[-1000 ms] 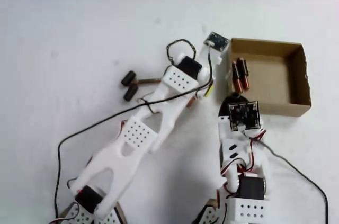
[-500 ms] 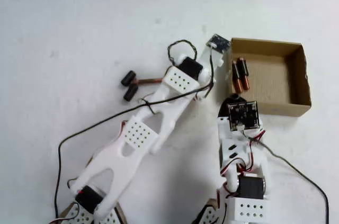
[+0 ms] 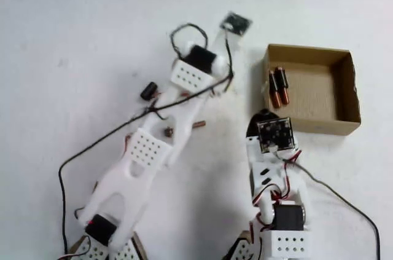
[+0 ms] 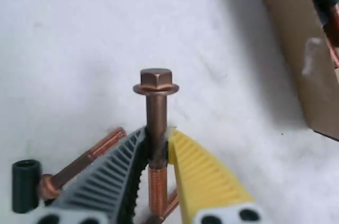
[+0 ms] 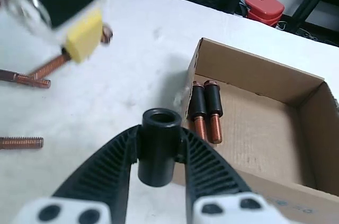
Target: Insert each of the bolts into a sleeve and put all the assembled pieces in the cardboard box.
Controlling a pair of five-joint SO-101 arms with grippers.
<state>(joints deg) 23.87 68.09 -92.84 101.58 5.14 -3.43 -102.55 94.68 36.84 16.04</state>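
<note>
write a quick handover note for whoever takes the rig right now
Left tool: shut on a bolt, gripped on the shank with the head sticking out past the tips.
Right tool: shut on a black sleeve, upright, beside the cardboard box.
Done: two assembled pieces lie side by side in the box.
Left: push the held bolt into the held sleeve and box it. At least two loose bolts and a loose sleeve on the table need pairing and boxing.

Shiny copper-toned metal bolt [image 4: 156,105], matt black plastic sleeve [image 5: 157,150], rough brown cardboard box [image 5: 254,73].
</note>
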